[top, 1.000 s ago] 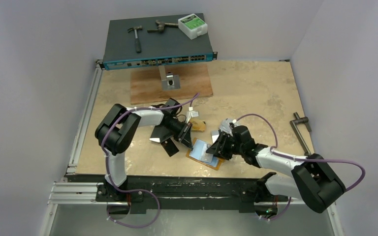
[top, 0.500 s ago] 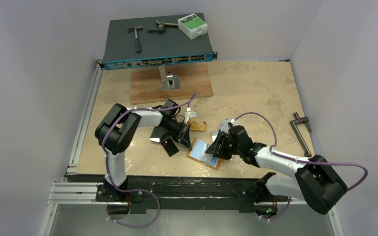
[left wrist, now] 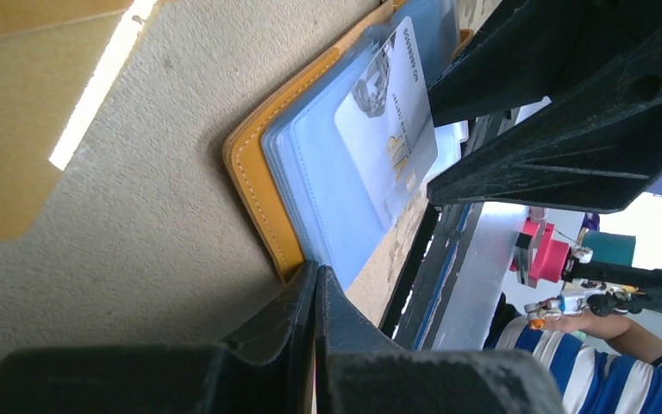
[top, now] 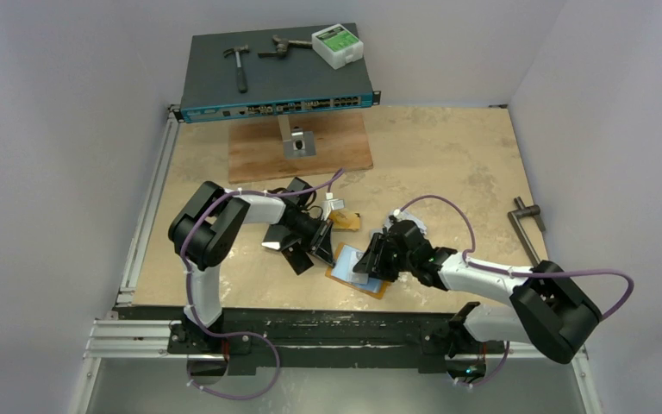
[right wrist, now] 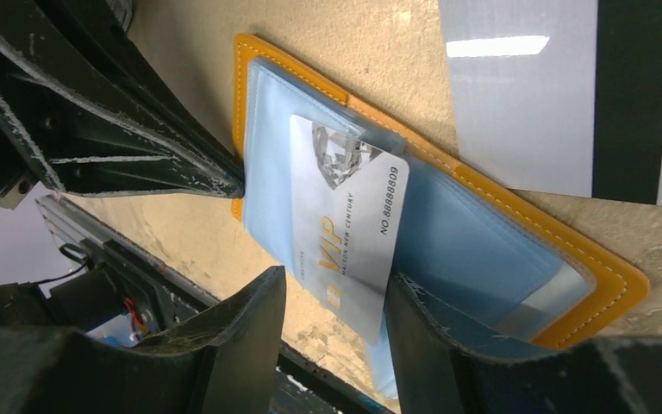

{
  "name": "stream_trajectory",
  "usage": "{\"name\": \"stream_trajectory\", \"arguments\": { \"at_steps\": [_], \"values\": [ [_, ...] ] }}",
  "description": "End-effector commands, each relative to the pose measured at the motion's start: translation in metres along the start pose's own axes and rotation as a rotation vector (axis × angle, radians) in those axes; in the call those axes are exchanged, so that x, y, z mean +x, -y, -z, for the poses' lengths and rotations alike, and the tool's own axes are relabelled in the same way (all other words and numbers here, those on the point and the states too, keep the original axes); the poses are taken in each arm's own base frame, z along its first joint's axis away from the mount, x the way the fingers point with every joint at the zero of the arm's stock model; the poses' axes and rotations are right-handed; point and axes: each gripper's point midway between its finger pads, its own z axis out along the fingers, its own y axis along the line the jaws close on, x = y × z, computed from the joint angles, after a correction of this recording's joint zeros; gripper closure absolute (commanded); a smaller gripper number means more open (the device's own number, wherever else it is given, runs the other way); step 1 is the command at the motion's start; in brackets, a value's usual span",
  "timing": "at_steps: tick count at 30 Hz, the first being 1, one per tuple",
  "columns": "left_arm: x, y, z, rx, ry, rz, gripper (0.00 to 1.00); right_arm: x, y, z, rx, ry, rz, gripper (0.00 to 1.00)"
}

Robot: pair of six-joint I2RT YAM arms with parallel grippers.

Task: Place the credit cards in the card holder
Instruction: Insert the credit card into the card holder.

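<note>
Right hand point(right wrist: 334, 297) is pinching the silver VIP card point(right wrist: 345, 207) by its sides, far end lying on the open holder point(right wrist: 474, 250) just ahead, and the left hand point(left wrist: 315, 285), clamped shut on nothing, touches the holder's edge.

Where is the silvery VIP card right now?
In the right wrist view the VIP card lies between the right gripper's fingers, on the open orange card holder's clear sleeves, near the middle of the table's front edge.
</note>
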Motion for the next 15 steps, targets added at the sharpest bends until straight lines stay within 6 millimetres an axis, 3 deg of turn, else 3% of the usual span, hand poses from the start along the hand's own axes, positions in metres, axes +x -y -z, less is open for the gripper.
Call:
{"name": "stream_trajectory", "arguments": {
  "at_steps": [1,5,6,8,11,13,15],
  "values": [
    [-0.002,-0.005,-0.005,-0.020,-0.002,-0.018,1.00,0.010,0.018,-0.002,0.095,-0.029,-0.007,0.57],
    [-0.001,-0.005,-0.006,-0.016,-0.002,-0.014,1.00,0.014,0.029,0.000,0.114,-0.019,-0.039,0.80],
    [-0.001,-0.005,-0.006,-0.016,-0.002,-0.013,1.00,0.016,0.031,0.001,0.113,-0.018,-0.048,0.82],
    [-0.001,-0.006,-0.006,-0.016,-0.003,-0.011,1.00,0.021,0.034,0.001,0.108,-0.034,-0.061,0.82],
    [0.000,-0.007,-0.006,-0.019,-0.005,-0.006,1.00,0.024,0.036,0.004,0.118,-0.045,-0.053,0.62],
    [0.000,-0.007,-0.007,-0.018,-0.005,-0.001,1.00,0.022,0.033,0.006,0.111,-0.035,-0.052,0.61],
    [0.000,-0.006,-0.007,-0.015,-0.006,0.002,1.00,0.021,0.029,0.006,0.091,-0.028,-0.065,0.72]
  ]
}}
